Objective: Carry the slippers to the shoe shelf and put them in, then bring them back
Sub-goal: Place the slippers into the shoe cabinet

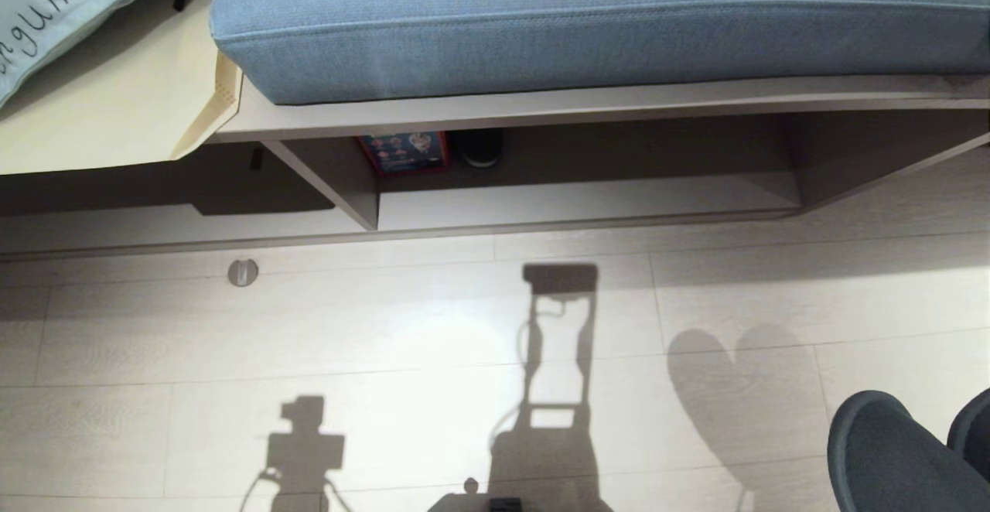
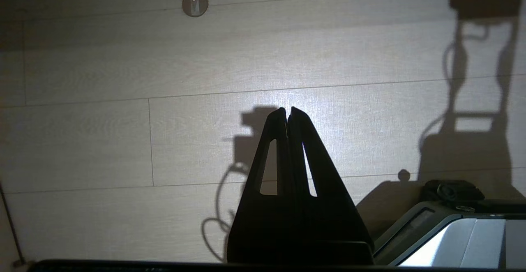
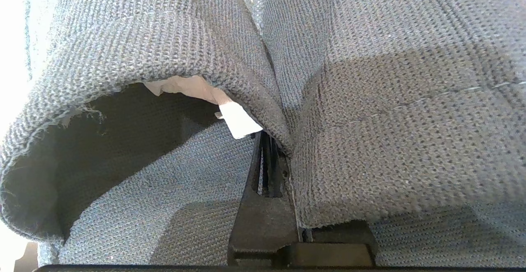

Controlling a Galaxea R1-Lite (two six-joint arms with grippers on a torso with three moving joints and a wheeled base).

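Right claw clenching two slippers together by their inner edges, toes hanging at the lower right of the head view above the floor. Left claw hanging empty over the floorboards, fingers pressed together. Facing one shoe shelf under a blue cushion, split by one divider; holding one red box and one dark shoe (both at the back).
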